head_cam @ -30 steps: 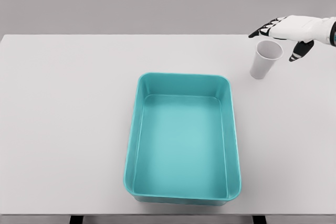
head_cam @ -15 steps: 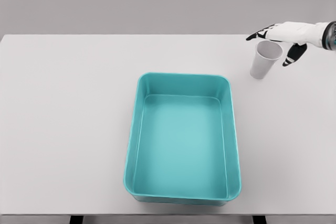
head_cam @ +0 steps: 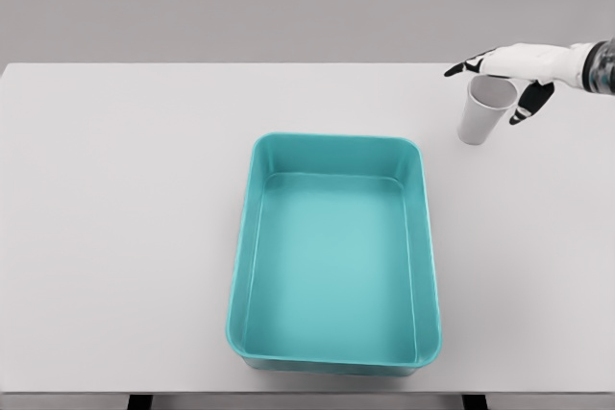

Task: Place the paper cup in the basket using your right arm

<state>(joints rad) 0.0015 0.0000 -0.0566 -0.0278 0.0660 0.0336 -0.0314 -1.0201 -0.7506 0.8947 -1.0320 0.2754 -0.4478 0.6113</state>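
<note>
A white paper cup (head_cam: 482,110) stands upright on the table, right of and behind the basket. My right hand (head_cam: 498,79) hovers over the cup's rim from the right, its dark-tipped fingers (head_cam: 461,67) stretched past the rim's far side and its thumb (head_cam: 527,106) hanging down on the cup's right. The hand is open and I cannot tell whether it touches the cup. The teal rectangular basket (head_cam: 252,237) sits empty in the middle of the table. My left arm is not in view.
The white table (head_cam: 115,218) runs the width of the view, its front edge at the bottom and its back edge against a grey wall.
My right hand has slid a little to the left and down over the cup, and its thumb has drawn closer to the cup's side. The cup and basket have not moved.
</note>
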